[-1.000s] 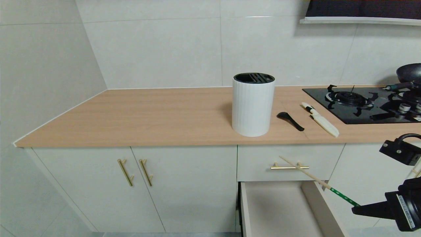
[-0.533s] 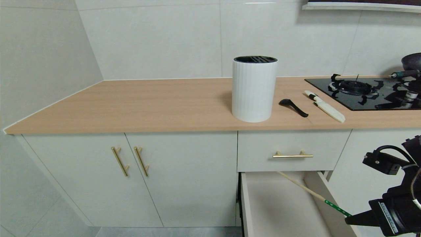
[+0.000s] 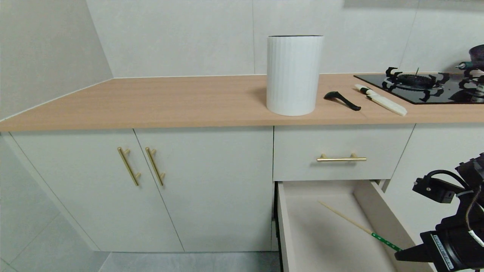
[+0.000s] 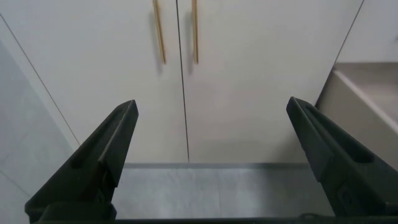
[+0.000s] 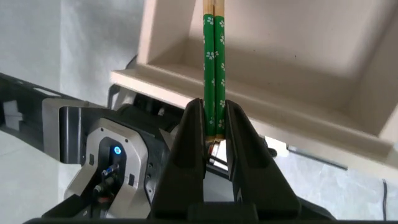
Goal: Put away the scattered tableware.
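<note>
The wooden countertop (image 3: 170, 102) is spanning the upper half of the head view, with a white ribbed holder (image 3: 294, 75) standing right of centre. At lower right the open drawer (image 3: 321, 245) is jutting out. The right gripper (image 3: 406, 255) is pinching the green-ended chopsticks (image 3: 355, 225) in the lower right corner. They are slanting into the drawer, tips possibly touching its floor. The left gripper (image 4: 210, 109) is hanging spread wide before cabinet doors (image 4: 249, 62). A pale knife (image 3: 382, 100) and a black spoon (image 3: 342, 101) are lying just right of the holder, apart from each other.

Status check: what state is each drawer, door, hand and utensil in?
Lower drawer: open.
Upper drawer: shut.
Cabinet doors: shut.
Chopsticks: held, slanting over lower drawer.
Right hand: shut on chopsticks.
Left hand: open, empty.
Black spoon: lying on counter.
Knife: lying on counter.
White holder: upright.
</note>
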`<state>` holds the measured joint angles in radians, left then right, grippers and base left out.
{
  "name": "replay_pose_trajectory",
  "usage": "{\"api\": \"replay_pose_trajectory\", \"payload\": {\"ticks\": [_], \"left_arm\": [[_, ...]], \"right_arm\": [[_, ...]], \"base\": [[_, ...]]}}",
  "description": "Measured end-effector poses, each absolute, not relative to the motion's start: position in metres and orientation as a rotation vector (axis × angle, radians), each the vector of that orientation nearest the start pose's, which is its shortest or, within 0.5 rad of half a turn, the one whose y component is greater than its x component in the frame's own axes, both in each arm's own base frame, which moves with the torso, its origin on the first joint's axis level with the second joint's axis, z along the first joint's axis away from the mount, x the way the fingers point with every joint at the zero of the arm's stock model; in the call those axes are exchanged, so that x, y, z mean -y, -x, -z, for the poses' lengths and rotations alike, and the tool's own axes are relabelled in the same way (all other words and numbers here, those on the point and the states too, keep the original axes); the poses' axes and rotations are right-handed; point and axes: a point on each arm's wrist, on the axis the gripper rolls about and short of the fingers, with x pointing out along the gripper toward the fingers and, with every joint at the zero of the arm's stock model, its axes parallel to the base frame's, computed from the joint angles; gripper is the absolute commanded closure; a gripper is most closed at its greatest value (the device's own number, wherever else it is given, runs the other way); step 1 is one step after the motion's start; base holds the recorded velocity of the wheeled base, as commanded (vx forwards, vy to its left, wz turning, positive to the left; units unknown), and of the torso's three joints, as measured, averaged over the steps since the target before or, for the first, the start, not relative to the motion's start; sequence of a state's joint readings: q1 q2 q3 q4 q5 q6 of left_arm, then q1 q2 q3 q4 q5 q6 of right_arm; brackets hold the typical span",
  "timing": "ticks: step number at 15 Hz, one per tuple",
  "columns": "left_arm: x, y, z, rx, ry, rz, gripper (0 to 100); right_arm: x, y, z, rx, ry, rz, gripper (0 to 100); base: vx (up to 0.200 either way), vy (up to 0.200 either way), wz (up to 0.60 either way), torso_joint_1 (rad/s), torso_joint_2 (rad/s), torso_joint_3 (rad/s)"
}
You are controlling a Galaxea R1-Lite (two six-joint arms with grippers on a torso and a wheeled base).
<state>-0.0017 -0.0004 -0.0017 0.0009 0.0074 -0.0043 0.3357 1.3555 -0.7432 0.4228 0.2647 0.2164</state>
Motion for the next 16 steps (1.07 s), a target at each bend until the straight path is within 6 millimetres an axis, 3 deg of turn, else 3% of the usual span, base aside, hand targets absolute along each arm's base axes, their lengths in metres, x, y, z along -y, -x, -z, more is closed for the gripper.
{"api": "replay_pose_trajectory", "payload": {"ticks": [4, 10, 14, 16], "left_arm": [[0.000, 0.023, -0.076, 0.000, 0.004, -0.006, 0], [0.000, 0.023, -0.076, 0.000, 0.004, -0.005, 0], [0.000, 0.023, -0.076, 0.000, 0.004, -0.006, 0], [0.000, 0.023, -0.076, 0.000, 0.004, -0.006, 0]], "right_arm": [[-0.064, -0.162, -0.166, -1.107, -0.146, -0.435, 100], [-0.070, -0.165, -0.169, -1.055, -0.092, -0.449, 100], [-0.080, -0.182, -0.171, -0.980, -0.054, -0.440, 100], [-0.090, -0.203, -0.166, -1.005, -0.044, -0.436, 100]], "base": [[0.000, 0.000, 0.00, -0.052, 0.30, 0.234], [0.000, 0.000, 0.00, -0.003, 0.01, 0.008], [0.000, 0.000, 0.00, 0.000, 0.00, 0.000], [0.000, 0.000, 0.00, 0.000, 0.00, 0.000]]}}
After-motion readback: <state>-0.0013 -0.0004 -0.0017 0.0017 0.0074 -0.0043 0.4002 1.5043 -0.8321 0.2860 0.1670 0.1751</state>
